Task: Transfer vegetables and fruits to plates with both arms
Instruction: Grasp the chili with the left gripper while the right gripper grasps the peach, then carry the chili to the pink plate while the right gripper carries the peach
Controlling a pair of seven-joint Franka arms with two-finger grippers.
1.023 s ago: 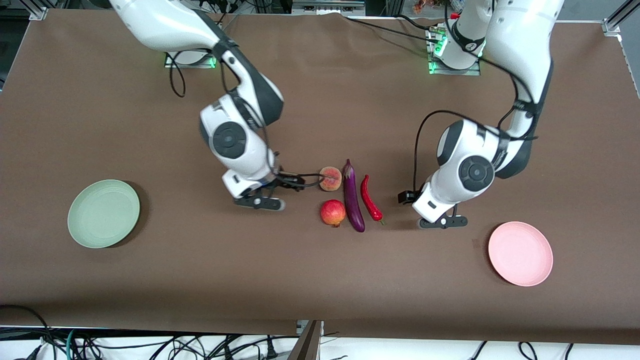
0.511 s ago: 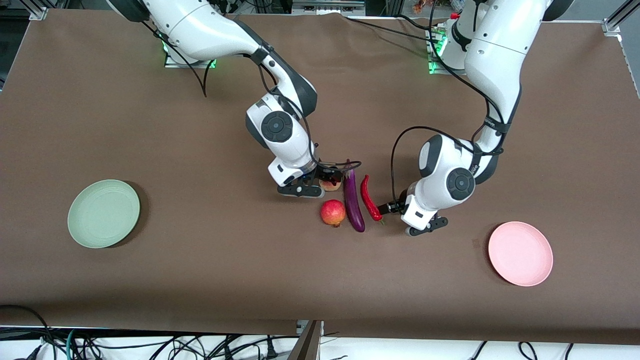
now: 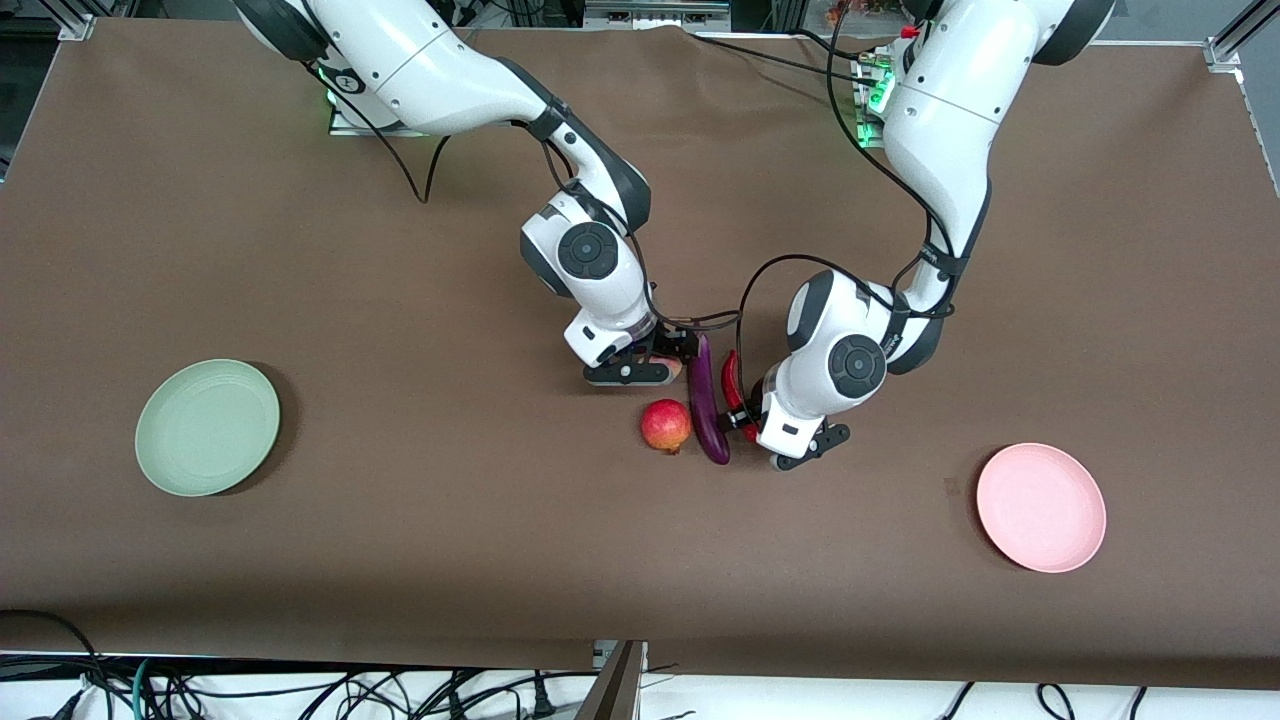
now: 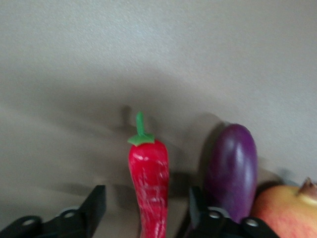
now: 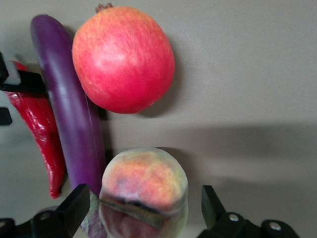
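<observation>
Both end effectors spread: right end effector [image 5: 141, 210] straddling peach [image 5: 143, 191], left end effector [image 4: 148, 210] around chili [image 4: 148, 181]; tight packing risks a finger nudging the eggplant [image 3: 706, 403].

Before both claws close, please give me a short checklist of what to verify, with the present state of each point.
1. Left claw open, one finger on each side of the chili pepper: ok.
2. Right claw open, straddling the peach: ok.
3. Eggplant clear of the left claw's fingers: cannot tell; it lies right beside one finger.
4. Pomegranate apart from the right claw: ok, it lies nearer the front camera than the peach.
5. Pink plate at the left arm's end holds nothing: ok.
6. Green plate at the right arm's end holds nothing: ok.
</observation>
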